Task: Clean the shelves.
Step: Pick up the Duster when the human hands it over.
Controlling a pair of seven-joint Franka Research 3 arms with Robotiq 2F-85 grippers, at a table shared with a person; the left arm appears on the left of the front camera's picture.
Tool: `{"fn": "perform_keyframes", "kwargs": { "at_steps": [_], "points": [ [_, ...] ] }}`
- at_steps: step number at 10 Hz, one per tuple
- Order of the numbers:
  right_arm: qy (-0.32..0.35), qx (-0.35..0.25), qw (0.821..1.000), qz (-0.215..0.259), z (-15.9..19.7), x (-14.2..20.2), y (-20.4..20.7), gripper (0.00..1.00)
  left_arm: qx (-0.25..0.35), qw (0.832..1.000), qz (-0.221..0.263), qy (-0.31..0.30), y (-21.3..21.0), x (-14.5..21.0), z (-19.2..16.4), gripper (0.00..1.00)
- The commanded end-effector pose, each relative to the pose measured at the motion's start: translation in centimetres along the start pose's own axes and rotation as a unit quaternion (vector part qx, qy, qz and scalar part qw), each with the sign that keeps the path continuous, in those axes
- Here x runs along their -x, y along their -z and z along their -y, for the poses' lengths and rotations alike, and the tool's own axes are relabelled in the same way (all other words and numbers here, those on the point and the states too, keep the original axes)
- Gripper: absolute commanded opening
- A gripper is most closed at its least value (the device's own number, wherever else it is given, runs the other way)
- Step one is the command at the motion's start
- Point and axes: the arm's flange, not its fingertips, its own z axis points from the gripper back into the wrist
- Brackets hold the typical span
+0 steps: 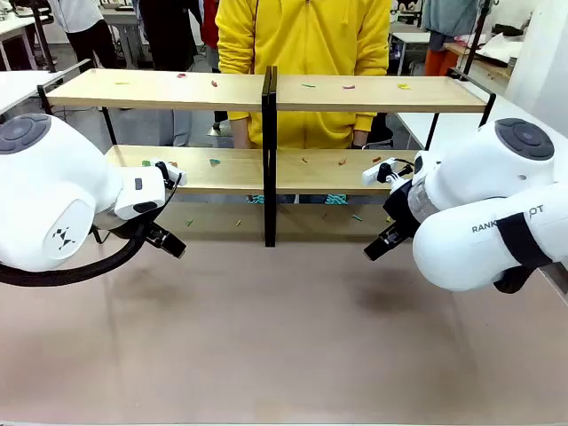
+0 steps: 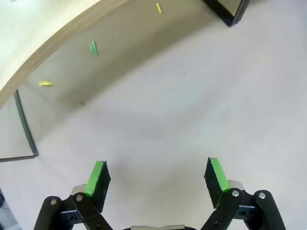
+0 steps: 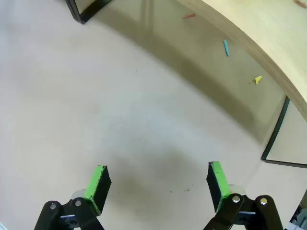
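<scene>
Two tiers of light wood boards on a thin black metal frame with a black centre post, the shelves [image 1: 160,89], stand across the far half of the grey-brown tabletop [image 1: 284,337], just in front of a person in a yellow top [image 1: 306,44]. Small coloured scraps [image 1: 307,86] lie scattered on both boards, and a few more lie on the tabletop beneath the lower board. The left gripper [image 2: 156,173] hangs over bare tabletop near the rack's left end, its green pads [image 2: 97,177] wide apart with nothing between them. The right gripper [image 3: 156,176] hangs near the rack's right end, likewise spread and empty.
</scene>
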Motion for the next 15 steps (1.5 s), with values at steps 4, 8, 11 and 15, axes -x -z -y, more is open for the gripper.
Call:
{"fn": "perform_keyframes", "kwargs": {
  "at_steps": [4, 8, 11, 15],
  "points": [
    [0.000, 0.000, 1.000, 0.001, 0.0, 0.0, -0.1, 1.00, 0.000, 1.000, 0.000, 0.000, 0.0, 0.0, 0.0, 1.00],
    [0.000, 0.000, 1.000, 0.001, 0.0, 0.0, -0.1, 1.00, 0.000, 1.000, 0.000, 0.000, 0.0, 0.0, 0.0, 1.00],
    [0.000, 0.000, 1.000, 0.001, 0.0, 0.0, -0.1, 1.00, 0.000, 1.000, 0.000, 0.000, 0.0, 0.0, 0.0, 1.00],
    [-0.011, -0.002, 0.999, 0.040, 0.5, 0.4, -3.9, 1.00, 0.043, 0.997, 0.053, 0.020, -4.2, 1.1, -0.2, 1.00]
  ]
}}
